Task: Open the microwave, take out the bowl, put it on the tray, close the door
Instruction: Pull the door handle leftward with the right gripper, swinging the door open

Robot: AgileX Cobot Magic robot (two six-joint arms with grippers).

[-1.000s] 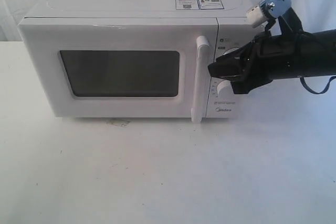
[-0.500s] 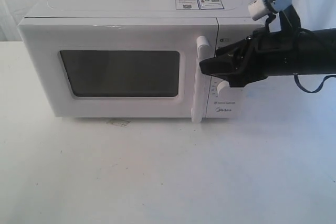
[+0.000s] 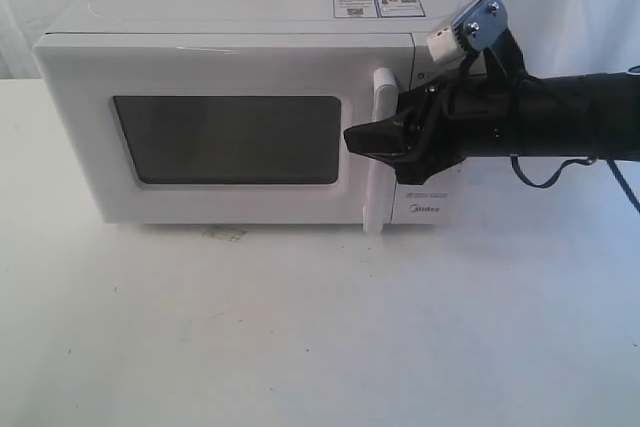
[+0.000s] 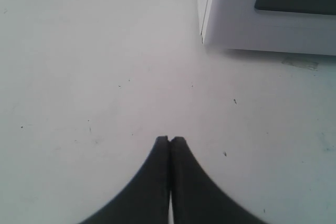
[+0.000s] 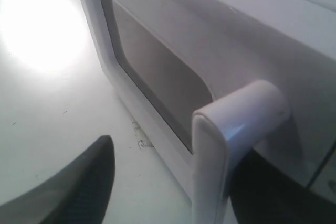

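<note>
1. The right jaws are spread wide with the door's bar handle (image 5: 236,145) sitting in the gap. One finger (image 5: 79,187) is on the window side and the other is tucked behind on the dial side. Nothing's clamped yet; I'd guess it's lining up to pinch the bar.
2. The right arm (image 3: 540,127) reaches in sideways from the right, across the dials. That makes sense, since the handle runs down the door's right edge.
3. The door (image 3: 200,67) sits flush on the microwave (image 3: 250,17), so we're only at the opening step.
4. The bowl isn't visible. The window (image 3: 225,139) is too dark, so it's presumably inside. There's no tray in any view either.
5. The left jaws are pressed together and empty, parked over the bare desk (image 4: 79,51) near the microwave's left corner, probably just waiting their turn.
</note>
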